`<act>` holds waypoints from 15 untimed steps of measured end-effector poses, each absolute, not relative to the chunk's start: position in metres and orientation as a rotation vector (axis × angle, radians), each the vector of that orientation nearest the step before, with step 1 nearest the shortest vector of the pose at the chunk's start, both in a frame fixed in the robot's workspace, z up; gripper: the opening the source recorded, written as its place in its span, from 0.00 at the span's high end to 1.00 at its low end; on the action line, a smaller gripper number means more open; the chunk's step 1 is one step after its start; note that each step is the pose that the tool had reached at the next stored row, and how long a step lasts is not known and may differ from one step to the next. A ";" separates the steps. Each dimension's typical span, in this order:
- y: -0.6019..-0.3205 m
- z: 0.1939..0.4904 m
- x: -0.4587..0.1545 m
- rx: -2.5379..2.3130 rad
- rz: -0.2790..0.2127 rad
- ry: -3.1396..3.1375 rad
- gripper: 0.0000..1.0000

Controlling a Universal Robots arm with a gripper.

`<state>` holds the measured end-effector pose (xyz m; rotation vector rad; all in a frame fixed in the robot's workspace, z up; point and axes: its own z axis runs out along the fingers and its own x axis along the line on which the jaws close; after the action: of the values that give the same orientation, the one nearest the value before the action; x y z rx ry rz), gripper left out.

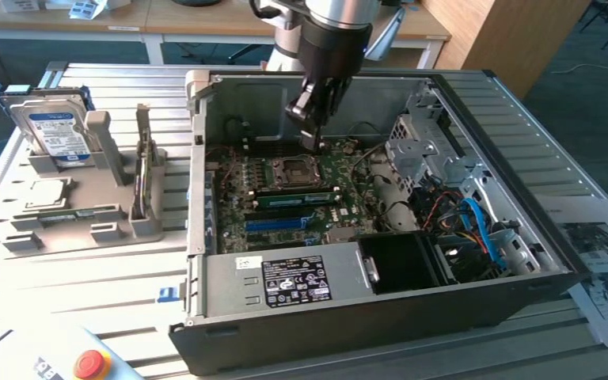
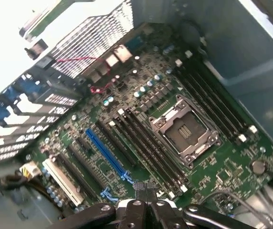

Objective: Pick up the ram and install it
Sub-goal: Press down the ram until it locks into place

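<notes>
A ram [image 1: 142, 162], a long thin stick, stands on edge in a grey holder [image 1: 93, 186] outside the case, at the exterior view's left. The holder's tall upright card's green face [image 2: 62, 10] shows beyond the case wall in the wrist view. Another green stick [image 1: 297, 198] of the same kind sits in a motherboard slot beside the empty processor socket [image 2: 183, 132]. My gripper [image 1: 313, 145] hangs inside the open computer case [image 1: 389, 313], above the motherboard's far part. Its fingers [image 2: 146, 192] are shut together with nothing between them. It is far from the holder.
The holder also carries a silver hard drive [image 1: 56, 131] with a blue-white label and a square processor chip [image 1: 48, 192]. Drive cages and cables [image 1: 473, 222] crowd the case at the exterior view's right. A red stop button [image 1: 91, 363] sits near the front edge.
</notes>
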<state>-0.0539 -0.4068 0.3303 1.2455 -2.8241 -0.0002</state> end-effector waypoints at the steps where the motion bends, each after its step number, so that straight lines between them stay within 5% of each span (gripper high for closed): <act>1: -0.407 0.330 -0.054 1.220 -0.001 -2.835 0.90; 15: -0.407 0.328 -0.054 0.851 -0.012 -2.968 0.90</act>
<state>-0.0539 -0.4068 0.3284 0.8506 -2.9675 -0.0115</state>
